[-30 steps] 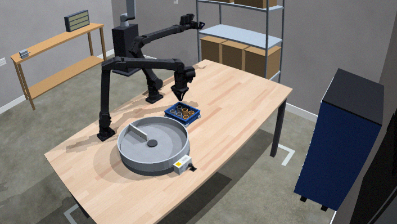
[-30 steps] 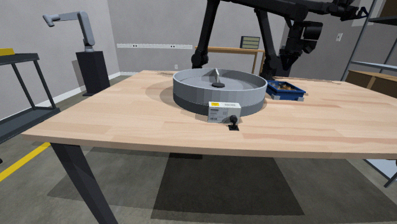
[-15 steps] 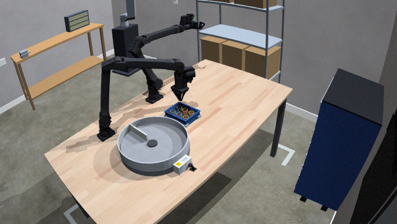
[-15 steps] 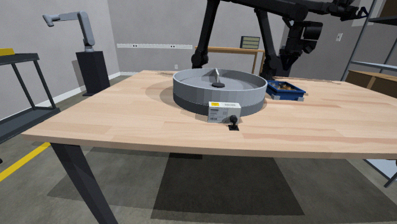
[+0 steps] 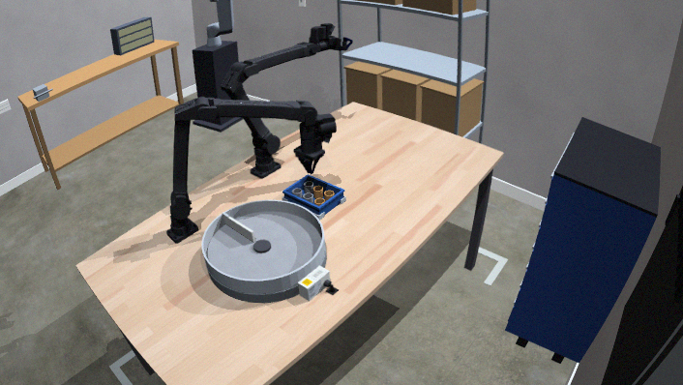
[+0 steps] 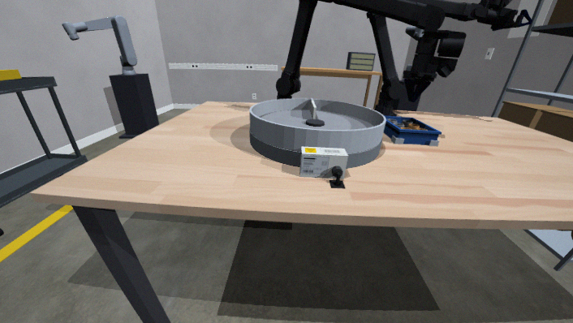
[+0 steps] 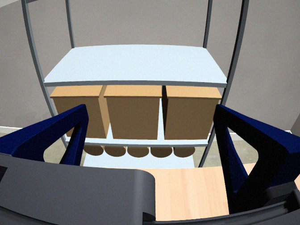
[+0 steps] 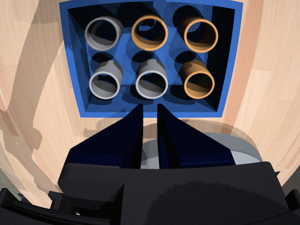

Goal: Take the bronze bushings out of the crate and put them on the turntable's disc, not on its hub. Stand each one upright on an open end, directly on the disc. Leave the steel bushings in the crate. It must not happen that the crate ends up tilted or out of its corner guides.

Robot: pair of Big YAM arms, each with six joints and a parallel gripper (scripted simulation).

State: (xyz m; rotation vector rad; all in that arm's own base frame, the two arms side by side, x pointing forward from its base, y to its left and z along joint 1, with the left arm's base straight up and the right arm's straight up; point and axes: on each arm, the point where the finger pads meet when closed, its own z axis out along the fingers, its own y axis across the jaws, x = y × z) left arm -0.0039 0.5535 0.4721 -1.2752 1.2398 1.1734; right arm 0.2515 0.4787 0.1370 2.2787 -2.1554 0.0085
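Your right gripper [image 5: 311, 171] [image 6: 414, 98] [image 8: 150, 111]: nearly closed, nothing held, above crate [image 5: 293, 197] [image 6: 420, 139] [image 8: 150, 114]. Your left gripper [image 5: 346, 44] [image 6: 525, 18] [image 7: 151, 111]: wide open, holding nothing. Three bronze bushings [image 5: 329, 193] [image 8: 210, 48] stand in crate, seemingly upright.

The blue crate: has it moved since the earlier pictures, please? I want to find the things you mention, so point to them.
No. In the top view, the blue crate [image 5: 332, 205] [image 6: 418, 138] [image 8: 109, 114] stands in the same place beside the turntable [image 5: 252, 285] [image 6: 280, 139] [image 8: 227, 139].
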